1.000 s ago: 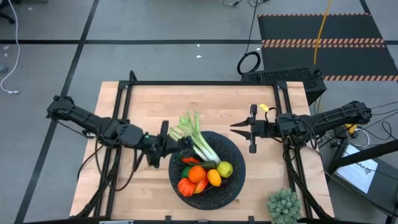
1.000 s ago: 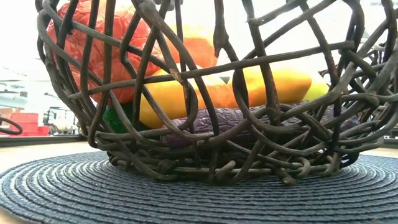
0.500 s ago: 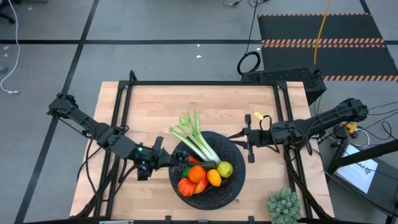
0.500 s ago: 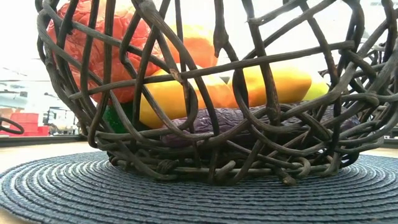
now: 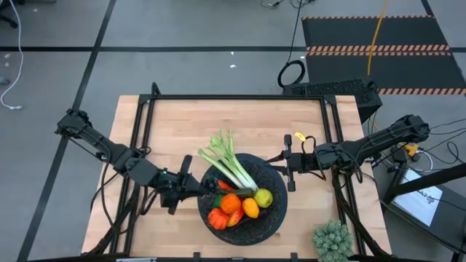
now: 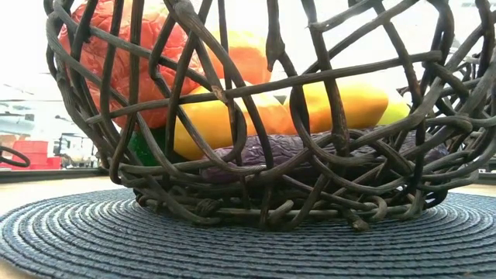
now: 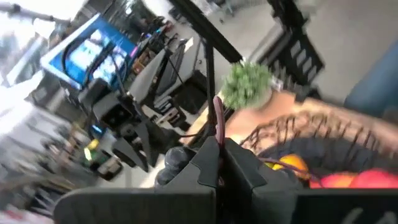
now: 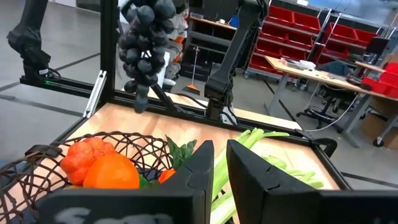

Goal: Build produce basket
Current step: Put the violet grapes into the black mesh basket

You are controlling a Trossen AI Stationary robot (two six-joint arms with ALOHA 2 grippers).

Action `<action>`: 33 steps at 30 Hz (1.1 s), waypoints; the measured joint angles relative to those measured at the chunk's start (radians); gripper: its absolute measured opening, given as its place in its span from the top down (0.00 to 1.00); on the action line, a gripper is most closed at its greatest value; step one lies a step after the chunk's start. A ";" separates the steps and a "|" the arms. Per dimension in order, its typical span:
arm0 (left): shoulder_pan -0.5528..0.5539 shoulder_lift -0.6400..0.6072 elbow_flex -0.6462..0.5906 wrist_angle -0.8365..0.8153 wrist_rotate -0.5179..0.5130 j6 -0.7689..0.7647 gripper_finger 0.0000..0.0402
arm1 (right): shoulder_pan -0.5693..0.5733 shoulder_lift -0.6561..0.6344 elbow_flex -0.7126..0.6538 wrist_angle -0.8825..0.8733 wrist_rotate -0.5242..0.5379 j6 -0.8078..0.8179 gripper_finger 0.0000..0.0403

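1. High view – the basket (image 5: 277, 218) sits on the near middle of the table (image 5: 167, 124), with a gripper at each side of its rim.
2. The left gripper (image 5: 198, 186) is just at the basket's left edge. In the left wrist view its fingers are clenched on a thin reddish stem (image 7: 217, 118).
3. The grapes (image 8: 144, 40) show in the right wrist view, hanging in the air above the basket's far side – the picture's top edge cuts off what they hang from.
4. The right gripper (image 5: 274, 161) is over the basket's right rim. Its fingers are a narrow gap apart with nothing between them.
5. The leek (image 5: 231, 166) lies slantwise in the basket, its leafy end sticking out over the far-left rim.
6. An orange (image 5: 231, 204) and a yellow-green fruit (image 5: 263, 197) lie in the basket, near the leek's white end.
7. A spiky green clump (image 5: 333, 240) stands at the table's near right corner, well apart from the basket.
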 joint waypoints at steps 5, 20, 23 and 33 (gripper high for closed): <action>0.001 0.000 0.000 0.062 -0.007 -0.300 0.99 | 0.000 0.000 0.000 0.000 0.000 -0.003 0.91; 0.014 0.010 0.000 0.058 -0.141 -1.029 0.97 | 0.000 0.000 0.000 0.044 0.000 0.016 0.91; 0.013 0.010 0.000 0.049 -0.140 -1.043 0.97 | 0.000 0.000 0.000 0.046 0.000 0.036 0.91; 0.089 0.118 0.002 0.168 -0.083 -0.899 0.97 | 0.047 -0.040 0.000 0.052 0.000 0.055 0.91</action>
